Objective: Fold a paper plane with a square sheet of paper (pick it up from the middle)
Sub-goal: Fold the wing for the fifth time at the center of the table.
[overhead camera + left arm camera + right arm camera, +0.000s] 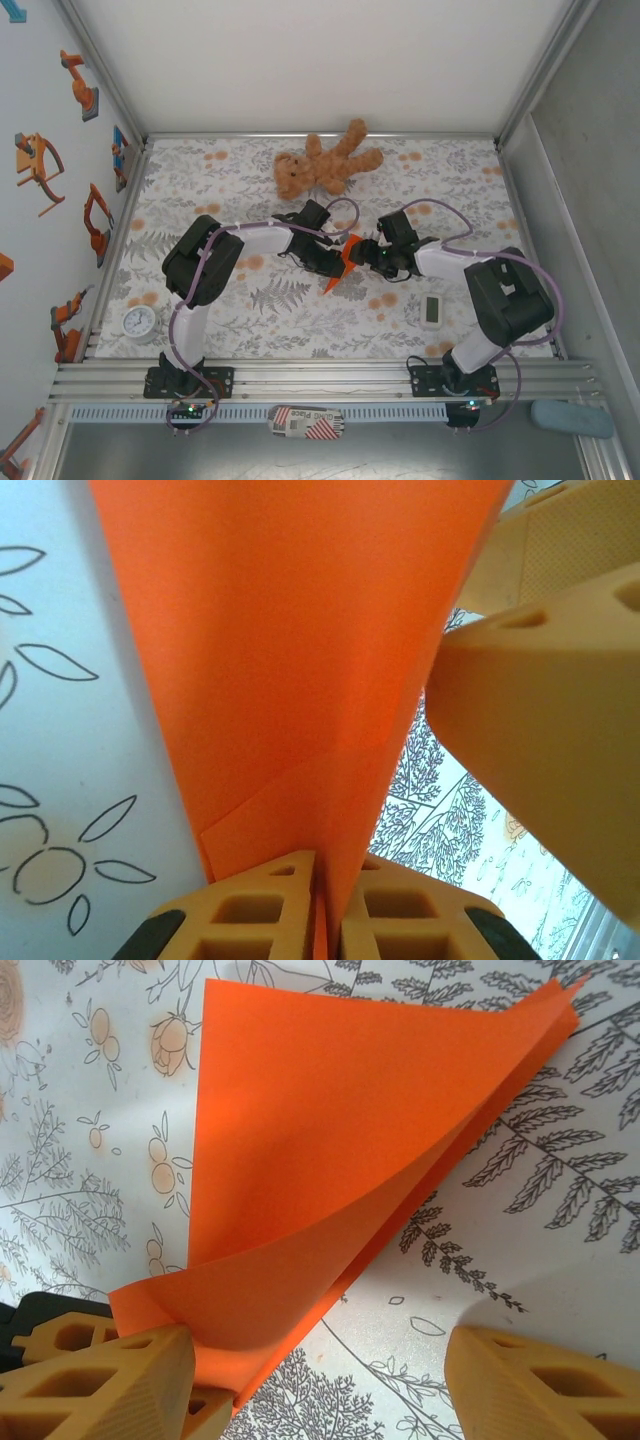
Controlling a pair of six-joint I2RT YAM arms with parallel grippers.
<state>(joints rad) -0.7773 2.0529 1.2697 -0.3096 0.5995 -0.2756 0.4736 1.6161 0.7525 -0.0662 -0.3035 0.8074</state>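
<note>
The task is judged to be partly done; the square sheet of paper (340, 268) is held up off the table (200, 180), near the teddy bear (322, 168) on the side towards the arm bases, and apart from it; a fold through the middle is made, the two halves being brought together into a narrow wedge; no pointed nose and no wings are made out, so those folds are judged to be left.

The left gripper (318, 890) is clamped on the sheet's folded edge; the right gripper (315, 1360) is kept with its fingers well apart, one finger seeming to rest against a corner of the sheet, with nothing pinched.

The paper is seen as thin, plain, bright orange; its layers are bowed apart along the free side; an inner layer's edge is seen near the clamp.
</note>
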